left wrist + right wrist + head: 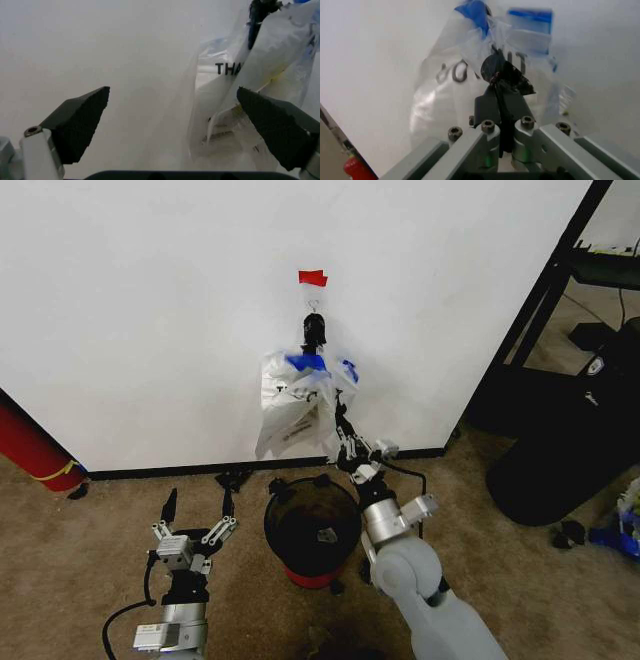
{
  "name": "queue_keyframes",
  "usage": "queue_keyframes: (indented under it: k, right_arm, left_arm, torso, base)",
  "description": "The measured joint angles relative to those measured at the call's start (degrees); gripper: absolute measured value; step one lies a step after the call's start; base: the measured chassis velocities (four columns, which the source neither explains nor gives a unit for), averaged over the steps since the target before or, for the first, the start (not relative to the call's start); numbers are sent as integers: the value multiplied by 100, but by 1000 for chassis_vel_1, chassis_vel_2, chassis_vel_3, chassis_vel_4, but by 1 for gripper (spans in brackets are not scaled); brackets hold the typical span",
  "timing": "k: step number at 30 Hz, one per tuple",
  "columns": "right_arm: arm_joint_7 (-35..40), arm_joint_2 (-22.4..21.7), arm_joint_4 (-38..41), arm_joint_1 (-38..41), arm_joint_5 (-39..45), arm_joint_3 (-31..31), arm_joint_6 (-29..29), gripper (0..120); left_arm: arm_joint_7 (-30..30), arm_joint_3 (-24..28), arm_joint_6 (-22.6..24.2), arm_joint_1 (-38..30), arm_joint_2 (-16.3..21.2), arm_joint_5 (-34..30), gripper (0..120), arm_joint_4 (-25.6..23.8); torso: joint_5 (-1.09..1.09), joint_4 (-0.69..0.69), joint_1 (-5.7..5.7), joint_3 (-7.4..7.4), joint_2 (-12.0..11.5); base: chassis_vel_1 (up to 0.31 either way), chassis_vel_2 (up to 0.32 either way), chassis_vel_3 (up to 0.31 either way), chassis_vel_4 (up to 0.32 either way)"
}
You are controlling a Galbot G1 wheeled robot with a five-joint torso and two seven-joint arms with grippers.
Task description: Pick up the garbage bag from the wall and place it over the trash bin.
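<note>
The garbage bag [330, 385], thin translucent plastic with blue strips, hangs from a small hook [314, 305] under red tape [312, 277] on the white wall [150, 310], over a white lettered bag [290, 415]. My right gripper [340, 420] is raised to the bag's lower right edge, its fingers pressed together on the plastic [540, 56]; the right wrist view has the gripper [502, 80] tight against it. The trash bin [312, 525], round and black with a red base, stands on the carpet below. My left gripper [199, 502] hovers open left of the bin, facing the wall and bag [280, 48], apart from it [173, 90].
A red cylinder [30, 445] leans at the wall's left end. A bulky black object [570, 450] and a black frame [555, 275] stand right of the wall's corner, with small blue and black items [600, 535] on the carpet there.
</note>
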Motion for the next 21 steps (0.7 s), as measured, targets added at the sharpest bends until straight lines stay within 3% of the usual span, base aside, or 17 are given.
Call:
queue_keyframes:
  k: [21]
  right_arm:
    - [-382, 41, 664, -1908, -1382, 201, 551, 0]
  left_arm:
    - [14, 194, -37, -58, 66, -73, 100, 83]
  torso:
    - [0, 0, 0, 0, 0]
  base:
    - [0, 0, 0, 0]
